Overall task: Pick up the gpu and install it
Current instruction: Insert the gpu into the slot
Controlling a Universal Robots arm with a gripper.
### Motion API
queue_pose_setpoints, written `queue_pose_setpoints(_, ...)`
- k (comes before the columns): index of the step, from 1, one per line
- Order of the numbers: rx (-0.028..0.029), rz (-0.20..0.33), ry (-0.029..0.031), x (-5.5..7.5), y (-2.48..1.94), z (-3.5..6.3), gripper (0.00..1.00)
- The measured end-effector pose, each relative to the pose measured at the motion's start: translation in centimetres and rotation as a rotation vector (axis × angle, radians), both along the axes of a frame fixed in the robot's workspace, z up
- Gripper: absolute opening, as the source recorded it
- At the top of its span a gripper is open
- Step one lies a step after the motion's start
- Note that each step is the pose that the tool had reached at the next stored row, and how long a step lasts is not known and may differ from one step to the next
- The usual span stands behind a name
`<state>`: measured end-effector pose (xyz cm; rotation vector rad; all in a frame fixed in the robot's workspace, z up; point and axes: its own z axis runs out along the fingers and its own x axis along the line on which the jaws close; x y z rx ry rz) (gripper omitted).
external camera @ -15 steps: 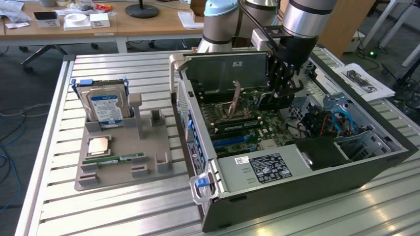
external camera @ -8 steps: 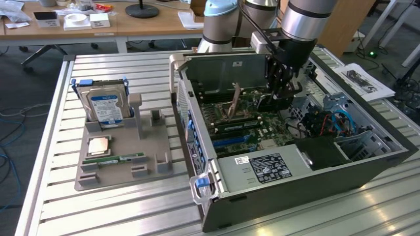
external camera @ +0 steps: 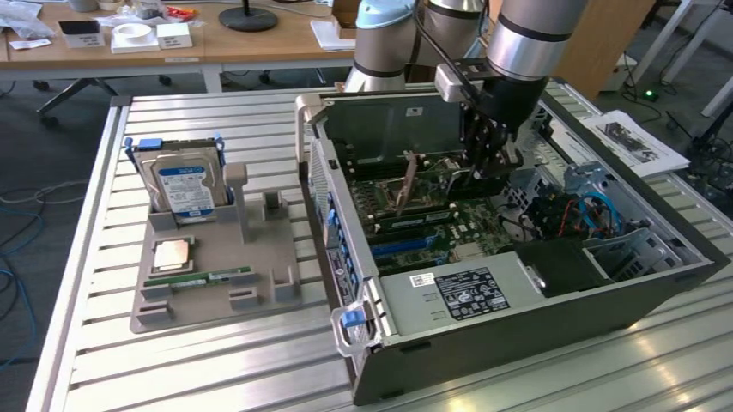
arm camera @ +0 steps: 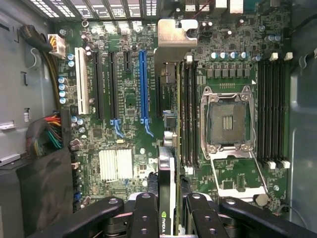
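Observation:
My gripper [external camera: 493, 150] hangs inside the open computer case [external camera: 504, 300], above the motherboard [external camera: 424, 227]. It is shut on the gpu [external camera: 487, 176], a thin dark card held on edge below the fingers. In the wrist view the gpu [arm camera: 166, 166] runs edge-on from between my fingers [arm camera: 146, 210] to its silvery end bracket [arm camera: 174, 37]. My gripper [arm camera: 167, 201] holds it over the strip of board between the long blue slot [arm camera: 143, 84] and the nearest memory slots [arm camera: 188, 114]. Whether its lower edge touches the board I cannot tell.
The empty processor socket [arm camera: 230, 121] lies beyond the memory slots. Cable bundles [arm camera: 47, 131] sit at the case wall. On the exterior view's left, a grey holder [external camera: 218, 283] carries a hard drive [external camera: 184, 184], a processor chip [external camera: 172, 253] and a green memory stick [external camera: 212, 279]. The slatted table [external camera: 229, 369] extends around it.

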<state>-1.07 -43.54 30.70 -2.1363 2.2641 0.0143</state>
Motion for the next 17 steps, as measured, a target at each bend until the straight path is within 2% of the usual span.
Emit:
queue_pose_setpoints(5, 0.0000, 0.001, 0.0001, -0.05, 0.00, -0.44, 0.27)
queue_pose_setpoints(17, 0.0000, 0.001, 0.0001, -1.00, 0.00, -0.51, 0.27)
